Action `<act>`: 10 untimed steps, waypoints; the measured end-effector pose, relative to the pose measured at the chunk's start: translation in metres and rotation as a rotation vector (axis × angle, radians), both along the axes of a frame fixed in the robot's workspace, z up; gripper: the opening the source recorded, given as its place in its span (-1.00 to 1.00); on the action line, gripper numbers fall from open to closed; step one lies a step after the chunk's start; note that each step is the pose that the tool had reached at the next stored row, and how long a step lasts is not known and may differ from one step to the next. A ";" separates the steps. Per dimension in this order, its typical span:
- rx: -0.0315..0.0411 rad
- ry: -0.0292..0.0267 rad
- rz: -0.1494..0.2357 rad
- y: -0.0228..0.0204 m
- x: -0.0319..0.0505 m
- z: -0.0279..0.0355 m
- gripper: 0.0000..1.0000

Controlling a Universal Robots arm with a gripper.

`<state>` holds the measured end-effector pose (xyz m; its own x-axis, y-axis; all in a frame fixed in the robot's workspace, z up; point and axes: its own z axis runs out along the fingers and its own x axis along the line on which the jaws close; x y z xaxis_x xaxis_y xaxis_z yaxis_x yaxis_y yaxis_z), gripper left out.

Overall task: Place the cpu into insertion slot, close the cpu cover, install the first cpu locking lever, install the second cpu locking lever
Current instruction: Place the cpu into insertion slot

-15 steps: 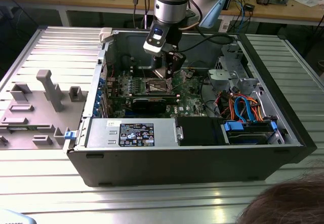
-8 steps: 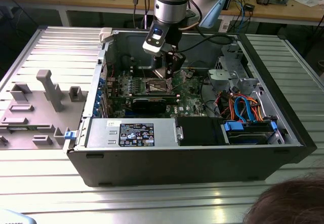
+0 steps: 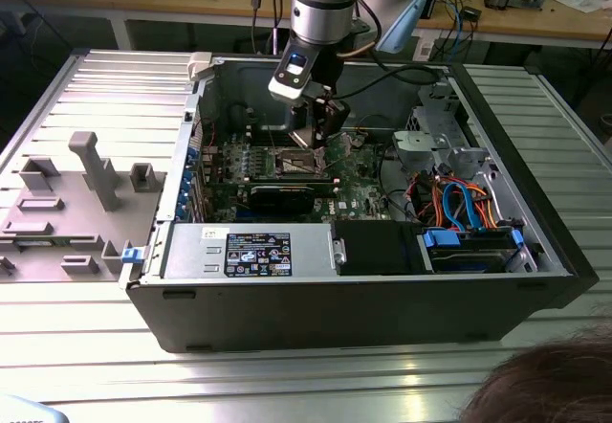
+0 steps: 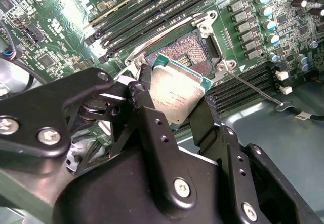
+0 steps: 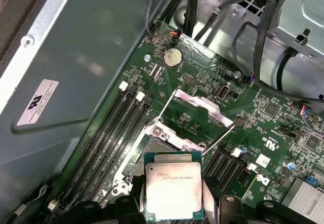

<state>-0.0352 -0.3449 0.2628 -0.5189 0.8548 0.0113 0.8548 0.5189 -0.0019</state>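
Grasping the chip (image 5: 173,188) in the hand (image 4: 171,102). Holding it tilted just above the bare socket (image 4: 185,51), near the raised cover (image 5: 200,101).

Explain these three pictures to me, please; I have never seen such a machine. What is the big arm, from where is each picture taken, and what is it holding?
The machine is a robot arm working inside an open computer case, which lies on a ribbed metal table. The exterior view comes from a camera standing apart from the arm. The two wrist views come from cameras riding on the arm, looking past its tool. The tool is shut on the cpu, a small flat square chip with a dull metal top. It holds the chip just over the insertion slot, the square socket on the green motherboard; the chip is not seated. The cpu cover, a thin metal frame, is swung open beside the slot. On the exterior view's left lies a grey moulded tray.
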 end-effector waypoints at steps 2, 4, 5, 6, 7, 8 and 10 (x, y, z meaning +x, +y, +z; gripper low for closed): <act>0.0001 0.0000 -0.004 0.0000 0.0000 -0.0001 0.08; 0.0001 -0.0001 -0.009 0.0000 0.0000 -0.0001 0.08; 0.0000 0.0000 -0.011 0.0000 0.0000 -0.0001 0.08; 0.0001 0.0000 -0.013 0.0000 0.0000 -0.0002 0.08; 0.0001 -0.0001 -0.015 0.0000 0.0000 -0.0002 0.08; 0.0001 0.0000 -0.017 0.0000 0.0000 -0.0003 0.08; 0.0001 0.0000 -0.021 0.0000 0.0000 -0.0003 0.08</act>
<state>-0.0352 -0.3449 0.2625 -0.5012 0.8653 0.0114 0.8653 0.5012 -0.0019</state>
